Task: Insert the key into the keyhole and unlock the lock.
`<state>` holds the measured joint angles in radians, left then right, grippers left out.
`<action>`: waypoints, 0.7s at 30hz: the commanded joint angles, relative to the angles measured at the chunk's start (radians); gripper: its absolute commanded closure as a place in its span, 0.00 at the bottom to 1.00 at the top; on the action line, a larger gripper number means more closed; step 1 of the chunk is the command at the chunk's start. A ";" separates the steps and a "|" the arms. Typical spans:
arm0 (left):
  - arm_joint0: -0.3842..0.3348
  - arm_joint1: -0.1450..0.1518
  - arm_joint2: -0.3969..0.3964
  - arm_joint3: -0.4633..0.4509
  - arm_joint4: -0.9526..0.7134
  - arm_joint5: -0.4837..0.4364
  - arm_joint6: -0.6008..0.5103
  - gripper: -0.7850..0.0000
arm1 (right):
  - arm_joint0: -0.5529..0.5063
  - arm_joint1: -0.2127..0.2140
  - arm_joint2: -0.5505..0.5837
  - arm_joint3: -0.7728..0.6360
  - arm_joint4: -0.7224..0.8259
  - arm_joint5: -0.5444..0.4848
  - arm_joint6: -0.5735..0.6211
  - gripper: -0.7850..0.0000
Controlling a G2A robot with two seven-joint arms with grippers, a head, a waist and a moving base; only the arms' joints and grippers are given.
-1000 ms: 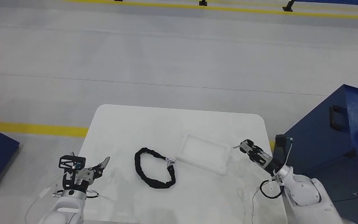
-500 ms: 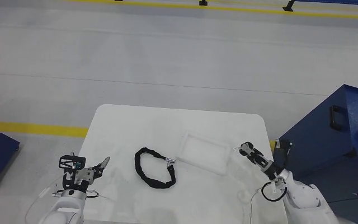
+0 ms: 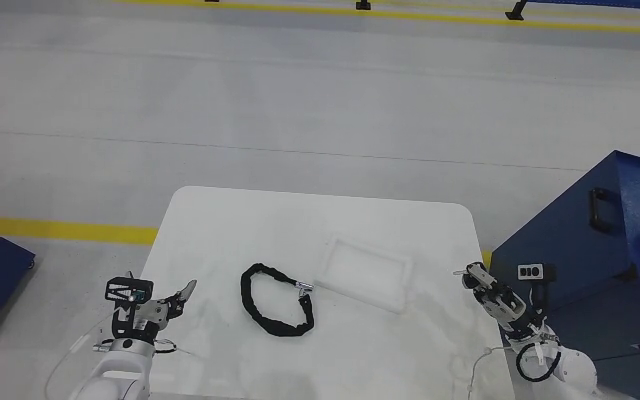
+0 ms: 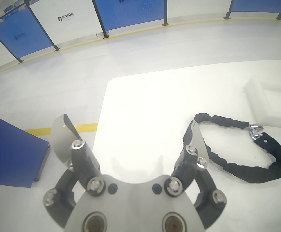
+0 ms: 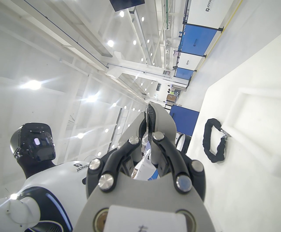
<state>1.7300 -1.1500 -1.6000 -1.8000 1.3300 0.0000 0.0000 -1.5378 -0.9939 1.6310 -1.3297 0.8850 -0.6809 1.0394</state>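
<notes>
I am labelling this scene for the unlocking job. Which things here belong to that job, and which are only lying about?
For the job: chain lock, open left gripper, shut right gripper.
Lying about: white tray, blue cabinet.

You're in a large industrial hall. Beyond the white table (image 3: pixel 300 225): painted floor (image 3: pixel 300 100), yellow lines (image 3: pixel 70 231), blue partition panels (image 4: pixel 131 13).

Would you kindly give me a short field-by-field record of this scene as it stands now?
table: white, rounded corners
chain lock: black loop lying flat, metal end toward the tray
tray: white, shallow, beside the chain lock
left gripper: open, over the table's near left corner, apart from the chain lock
right gripper: shut, at the table's right edge
key: cannot tell if held
</notes>
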 commanded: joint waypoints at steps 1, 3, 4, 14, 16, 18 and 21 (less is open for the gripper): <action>0.000 0.000 0.000 0.000 0.000 0.000 0.000 0.00 | 0.000 0.000 0.001 0.000 -0.002 -0.002 0.002 1.00; 0.000 0.000 0.000 0.000 0.000 0.000 0.000 0.00 | 0.000 0.000 0.001 0.000 -0.002 -0.002 0.002 1.00; 0.000 0.000 0.000 0.000 0.000 0.000 0.000 0.00 | 0.000 0.000 0.001 0.000 -0.002 -0.002 0.002 1.00; -0.082 0.007 0.071 -0.045 0.054 -0.209 -0.177 0.00 | 0.000 0.000 0.001 0.000 -0.002 -0.002 0.002 1.00; -0.120 0.007 0.115 -0.049 0.072 -0.265 -0.238 0.00 | 0.000 0.000 0.001 0.000 -0.002 -0.002 0.002 1.00; -0.164 0.005 0.165 -0.044 0.108 -0.301 -0.284 0.00 | 0.000 0.000 0.001 0.000 -0.002 -0.002 0.002 1.00; -0.229 0.000 0.238 -0.011 0.176 -0.325 -0.333 0.00 | 0.000 0.000 0.001 0.000 -0.002 -0.002 0.002 1.00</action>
<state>1.5240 -1.1483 -1.3886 -1.8239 1.4815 -0.3166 -0.3176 -1.5380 -0.9940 1.6324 -1.3294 0.8830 -0.6833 1.0416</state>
